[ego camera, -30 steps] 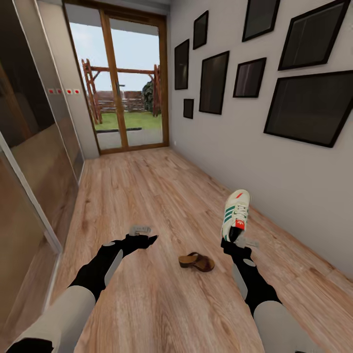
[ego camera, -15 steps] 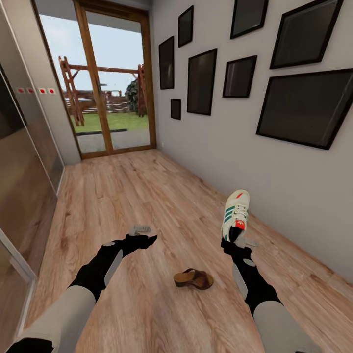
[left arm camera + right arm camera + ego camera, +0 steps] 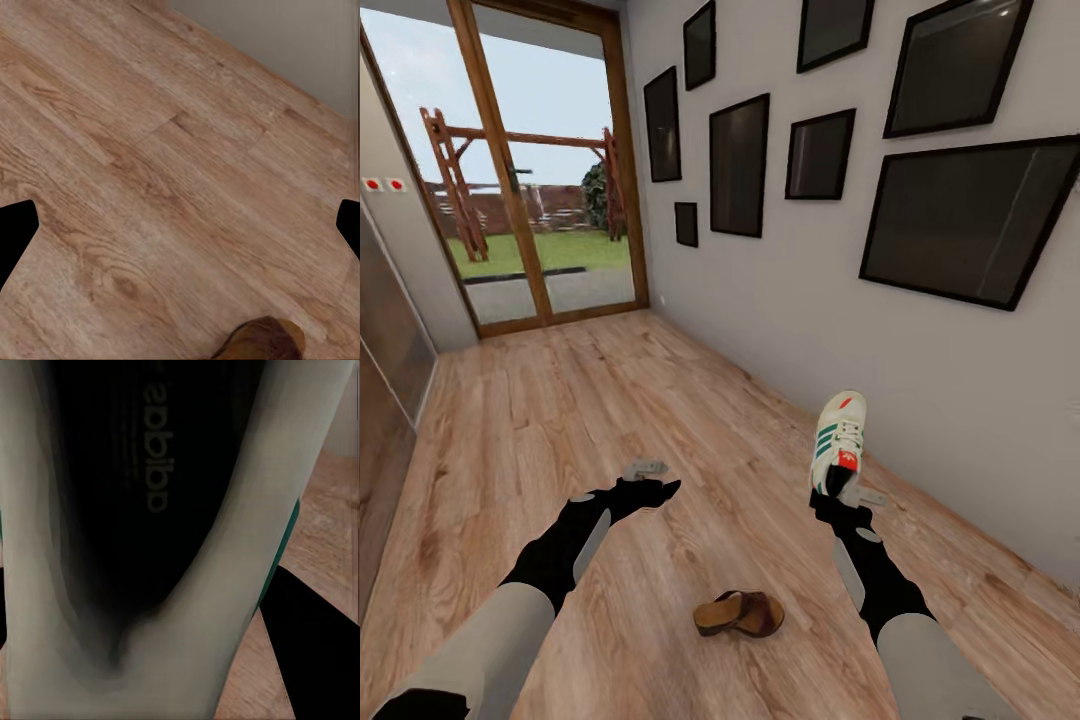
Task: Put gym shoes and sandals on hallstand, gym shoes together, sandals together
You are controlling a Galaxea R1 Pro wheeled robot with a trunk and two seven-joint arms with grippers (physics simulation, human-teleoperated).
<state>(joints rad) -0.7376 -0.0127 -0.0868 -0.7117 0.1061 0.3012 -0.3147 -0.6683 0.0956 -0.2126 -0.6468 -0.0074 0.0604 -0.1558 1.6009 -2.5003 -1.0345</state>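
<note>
Slippage looks the main risk: right gripper [image 3: 836,497] clamps only the heel of a gym shoe [image 3: 839,439] held upright; beside it, a sandal [image 3: 739,613] lies on the corridor floor [image 3: 610,400]; left gripper [image 3: 650,480] open, empty.

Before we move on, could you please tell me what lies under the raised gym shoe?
Under the gym shoe, the right tool grips its heel, above bare floor. The tool's fingertips are on either side of the shoe.

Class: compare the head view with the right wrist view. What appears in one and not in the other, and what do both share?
Head view alone: a brown leather sandal lying on the floor, the glass door with its wooden frame, black picture frames.
Right wrist view alone: the dark inside of the shoe, with lettering.
Both: the white green-striped gym shoe and the wood-plank floor.
</note>
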